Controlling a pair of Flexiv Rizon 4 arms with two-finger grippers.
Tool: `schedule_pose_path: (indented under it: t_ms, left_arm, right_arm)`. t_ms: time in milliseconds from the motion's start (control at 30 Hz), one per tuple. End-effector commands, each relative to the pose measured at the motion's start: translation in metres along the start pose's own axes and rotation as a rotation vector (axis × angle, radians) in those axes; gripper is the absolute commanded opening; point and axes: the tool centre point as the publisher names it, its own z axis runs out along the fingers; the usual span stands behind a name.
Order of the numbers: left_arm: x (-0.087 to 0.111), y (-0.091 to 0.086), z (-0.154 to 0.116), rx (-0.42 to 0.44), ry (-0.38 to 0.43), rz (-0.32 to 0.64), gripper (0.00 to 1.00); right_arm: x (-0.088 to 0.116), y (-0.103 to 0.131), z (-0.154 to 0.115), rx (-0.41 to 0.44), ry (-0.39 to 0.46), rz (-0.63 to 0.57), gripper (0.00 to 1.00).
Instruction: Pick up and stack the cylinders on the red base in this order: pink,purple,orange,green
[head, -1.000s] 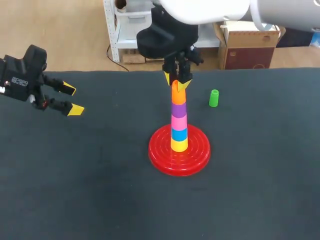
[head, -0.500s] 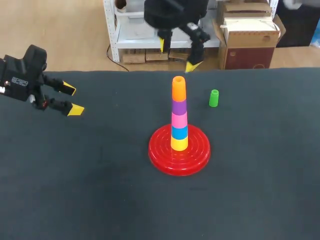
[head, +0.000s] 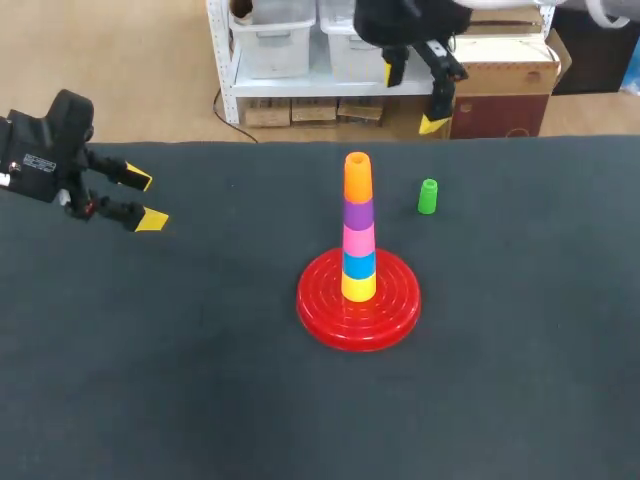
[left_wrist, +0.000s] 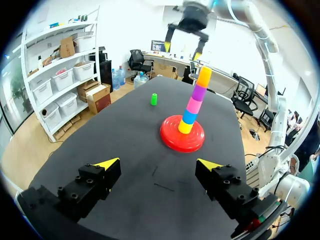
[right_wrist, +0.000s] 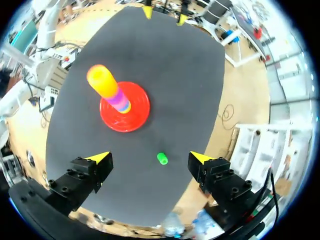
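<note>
On the red base (head: 358, 310) stands a stack: yellow, blue, pink, purple, with the orange cylinder (head: 357, 178) on top. The stack also shows in the left wrist view as a tower (left_wrist: 194, 105) and from above in the right wrist view (right_wrist: 107, 87). The green cylinder (head: 428, 196) stands alone on the table right of the stack; in the right wrist view the green cylinder (right_wrist: 162, 158) lies far below, between the open fingers. My right gripper (head: 412, 96) hangs open high over the table's far edge. My left gripper (head: 145, 200) is open and empty at the far left.
The dark table (head: 200, 380) carries nothing else. Its far edge runs just behind the stack and the green cylinder.
My right gripper let go of the orange cylinder on the stack, opened wide, rose and moved to the right toward the far edge. The left arm has not moved.
</note>
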Motion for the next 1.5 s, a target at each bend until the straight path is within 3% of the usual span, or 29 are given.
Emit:
schedule_pose_path:
  t_ms: [33, 267, 667, 767, 900, 1500]
  left_arm:
    - [0.002, 0.000, 0.000, 0.000, -0.003, 0.003, 1.00]
    - [0.002, 0.000, 0.000, 0.000, -0.003, 0.003, 1.00]
    - [0.002, 0.000, 0.000, 0.000, -0.003, 0.003, 1.00]
    - [0.002, 0.000, 0.000, 0.000, -0.003, 0.003, 1.00]
    - [0.002, 0.000, 0.000, 0.000, -0.003, 0.003, 1.00]
    - [0.002, 0.000, 0.000, 0.000, -0.003, 0.003, 1.00]
  right_arm:
    - [0.025, -0.018, 0.038, -0.075, -0.009, 0.058, 1.00]
    - [0.050, -0.030, 0.071, -0.108, 0.001, 0.106, 1.00]
    - [0.070, -0.037, 0.125, -0.222, -0.015, 0.131, 1.00]
    - [0.072, -0.039, 0.123, -0.147, 0.003, 0.113, 1.00]
    - [0.067, -0.043, 0.112, -0.051, -0.046, 0.065, 1.00]
    - [0.067, -0.043, 0.112, -0.051, -0.046, 0.065, 1.00]
